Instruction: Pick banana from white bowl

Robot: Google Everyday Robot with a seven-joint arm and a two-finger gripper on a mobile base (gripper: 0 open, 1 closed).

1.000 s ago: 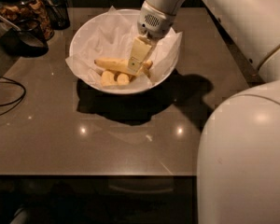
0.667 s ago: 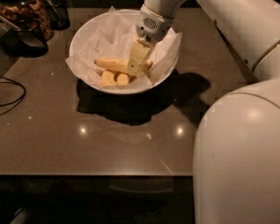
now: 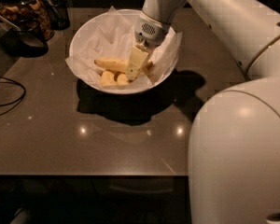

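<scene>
The white bowl (image 3: 86, 34), wide and lined with crinkled white paper, stands on the dark table. The banana (image 3: 111, 64), long and pale yellow, lies across the bowl's lower middle, its dark end (image 3: 150, 65) just right of the gripper. Two shorter yellow bananas (image 3: 114, 79) lie in front of it. My gripper (image 3: 135, 64) reaches down into the bowl from the upper right and sits right at the banana, covering part of its right half.
Dark glass jars (image 3: 25, 8) with snacks stand at the back left, with a dark scoop (image 3: 18, 34) beside them. A black cable (image 3: 9, 94) lies at the left edge. The table's front edge (image 3: 84, 174) runs across below. My arm's large white body (image 3: 240, 148) fills the right side.
The gripper has sunk slightly lower into the bowl, down onto the banana. The bananas and the bowl have not moved.
</scene>
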